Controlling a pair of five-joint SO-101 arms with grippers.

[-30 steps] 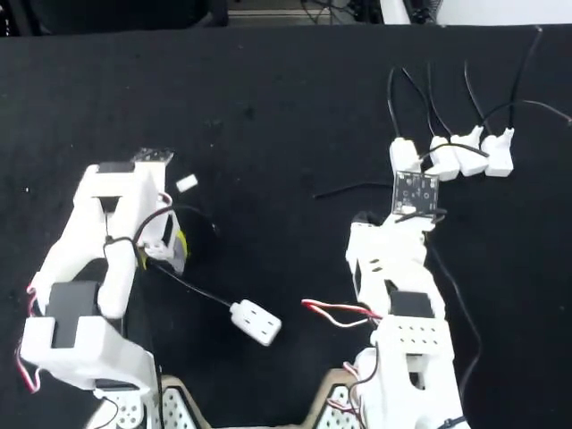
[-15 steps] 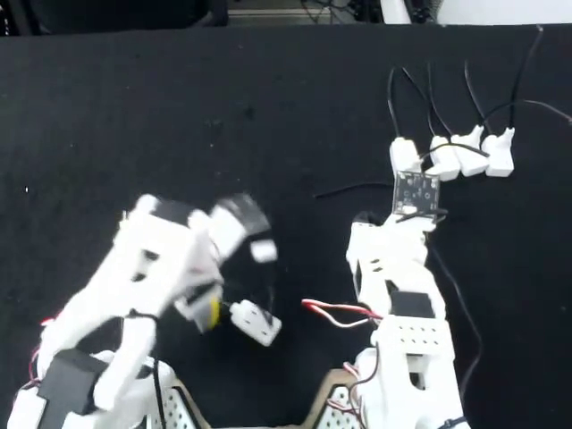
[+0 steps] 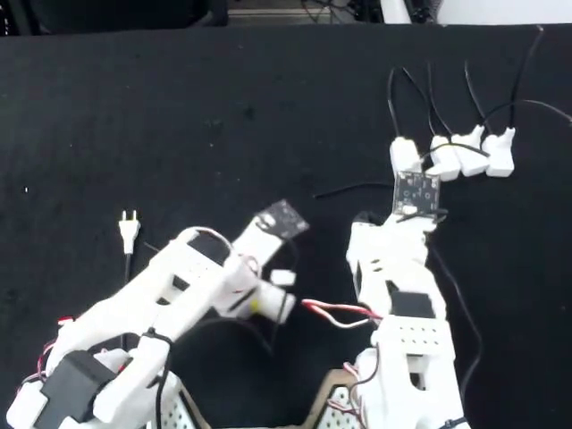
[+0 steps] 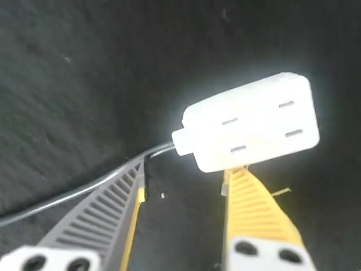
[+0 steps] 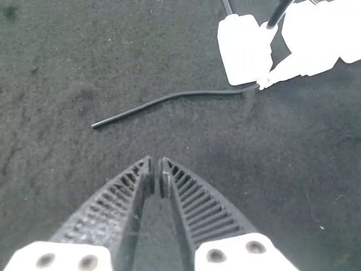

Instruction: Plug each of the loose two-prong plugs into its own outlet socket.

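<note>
My left jaws stand apart beside the white plastic outlet socket (image 4: pixel 248 121), right jaws together; closing off-centre, I may skid it away.

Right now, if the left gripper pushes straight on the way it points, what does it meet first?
Probably the white rectangular plastic outlet socket, just past the open left gripper; depth is unclear.

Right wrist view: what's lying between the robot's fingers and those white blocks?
A thin black cord lies across that stretch, between the right gripper and the white blocks. The right wrist view shows it.
</note>
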